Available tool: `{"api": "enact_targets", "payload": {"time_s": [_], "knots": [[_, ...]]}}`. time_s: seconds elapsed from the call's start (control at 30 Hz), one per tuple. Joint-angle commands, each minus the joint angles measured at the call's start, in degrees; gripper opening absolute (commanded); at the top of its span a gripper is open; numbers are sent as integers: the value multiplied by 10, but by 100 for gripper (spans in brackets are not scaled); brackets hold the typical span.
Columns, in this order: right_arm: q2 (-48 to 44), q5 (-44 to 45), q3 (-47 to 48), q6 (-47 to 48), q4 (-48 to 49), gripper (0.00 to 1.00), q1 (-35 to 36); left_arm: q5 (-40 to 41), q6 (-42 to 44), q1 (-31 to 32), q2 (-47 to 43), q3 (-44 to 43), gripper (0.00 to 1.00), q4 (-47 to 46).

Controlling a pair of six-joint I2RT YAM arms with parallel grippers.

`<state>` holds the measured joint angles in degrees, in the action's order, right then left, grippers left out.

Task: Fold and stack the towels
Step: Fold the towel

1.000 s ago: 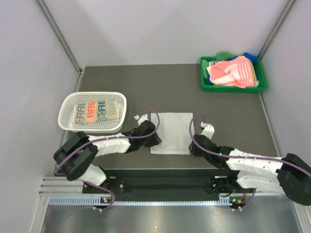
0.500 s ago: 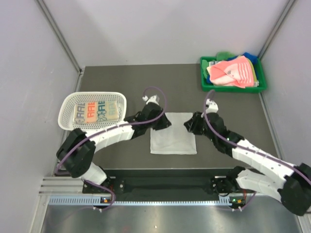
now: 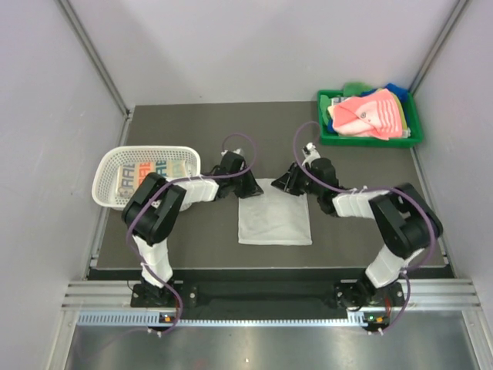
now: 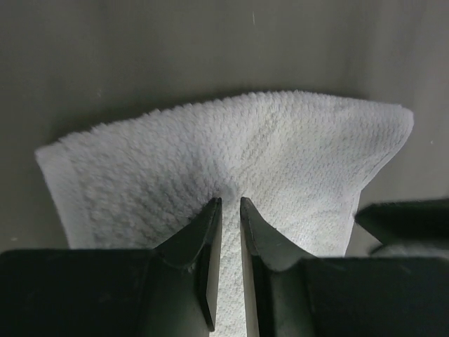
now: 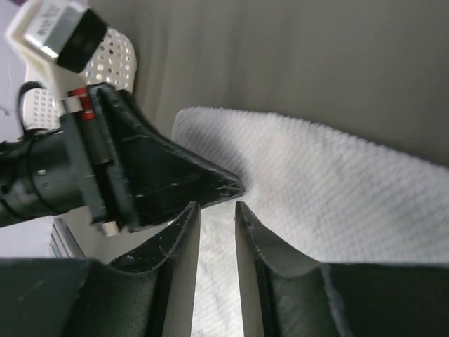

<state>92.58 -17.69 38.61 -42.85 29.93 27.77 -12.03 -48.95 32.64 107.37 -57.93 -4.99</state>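
Arms: both have swept toward the far edge of the plain towel [image 3: 274,220], which lies flat to the right of the basket [image 3: 106,174]. The left gripper [image 4: 229,203] and right gripper [image 5: 216,205] are both over the towel's far part, holding nothing.

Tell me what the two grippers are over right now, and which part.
Both are over the white towel, at its far part: left gripper on the left part, right gripper beside it.

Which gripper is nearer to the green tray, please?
Right: the right gripper is over the middle of the towel's far edge, toward the green tray; the left gripper is farther left.
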Motion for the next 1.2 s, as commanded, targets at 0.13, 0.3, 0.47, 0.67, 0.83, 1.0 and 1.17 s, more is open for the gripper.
{"api": "enact_targets", "payload": {"time_s": [0.13, 0.3, 0.47, 0.67, 0.83, 1.0, 1.17], "knots": [[126, -54, -6, -62, 182, 22, -84, -35, 8, -17, 16, 19, 22, -85], [139, -42, -45, -70, 205, 21, -130, -41, 2, -17, 27, 32, 21, -95], [125, -52, -55, -72, 196, 21, -162, -37, 5, -19, 26, 36, 21, -94], [105, -60, -43, -52, 163, 21, -175, -14, 26, -33, 2, 18, 23, -70], [93, -52, -18, -18, 102, 21, -176, 22, 64, -47, -1, -19, 24, -6], [95, -52, 1, 5, 70, 20, -175, 39, 90, -58, -1, -41, 24, 18], [92, -45, 16, 26, 33, 20, -175, 75, 114, -60, -2, -55, 24, 45]]}}
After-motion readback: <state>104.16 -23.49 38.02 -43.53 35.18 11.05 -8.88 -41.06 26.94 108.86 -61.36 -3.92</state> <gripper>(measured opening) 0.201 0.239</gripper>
